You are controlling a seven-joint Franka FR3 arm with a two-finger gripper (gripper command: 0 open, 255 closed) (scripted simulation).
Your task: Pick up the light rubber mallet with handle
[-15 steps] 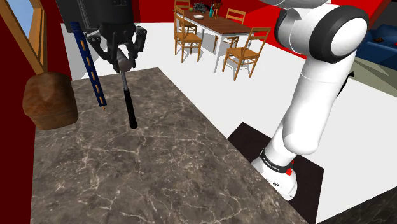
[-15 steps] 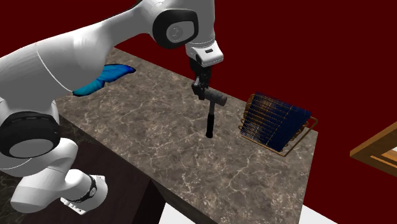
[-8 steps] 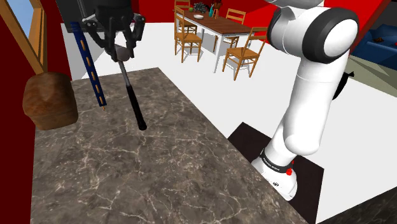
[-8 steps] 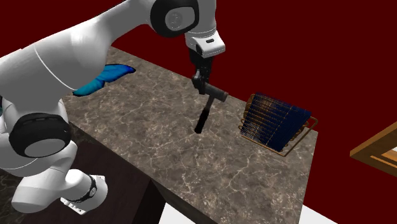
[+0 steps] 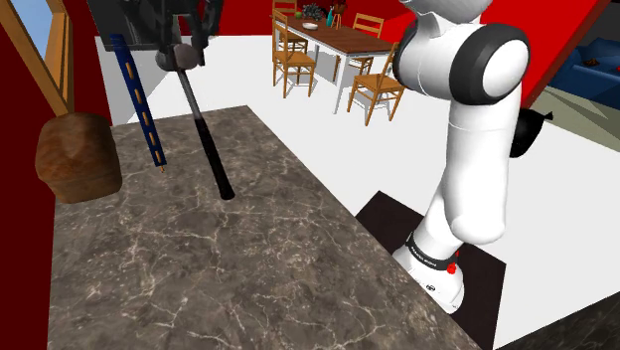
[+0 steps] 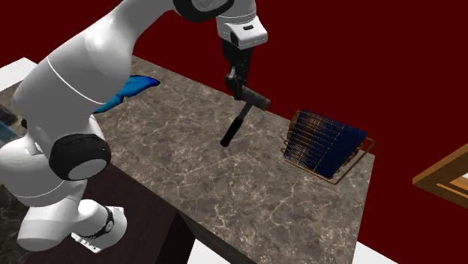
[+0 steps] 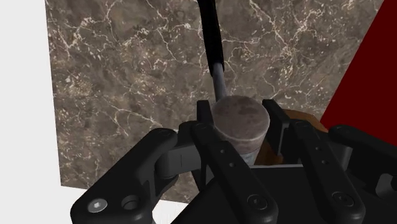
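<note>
- Brown rounded lump (image 5: pixel 77 157): at the shoulder view's left, set on the marbled counter (image 5: pixel 219 288), well apart from the mallet.
- Blue-barred rack (image 5: pixel 139 99): just beside the lump, near the mallet's handle yet not touching it.
- Mallet (image 5: pixel 202 129): grey drum-shaped head uppermost, thin grey shaft and black grip hanging below it, slanted over the counter (contact between grip end and stone: not determinable).
- Tool (image 7: pixel 238 116): clamped on the mallet's head, one black finger (image 7: pixel 205 124) pressed to each side of the drum, as seen in the wrist view.
- Handling, as judged: probably light for its length; head likely rubbery, so slightly yielding and not slippery; shaft stiff. Held by the head, most of the weight close to the tool, but the long handle free to pivot and swing about the round drum; slow carriage advisable. Alternative hold: the shaft just under the head.
- White arm (image 5: pixel 467 149): at the shoulder view's right, rising from its stand (image 5: pixel 383 214) beside the counter.
</note>
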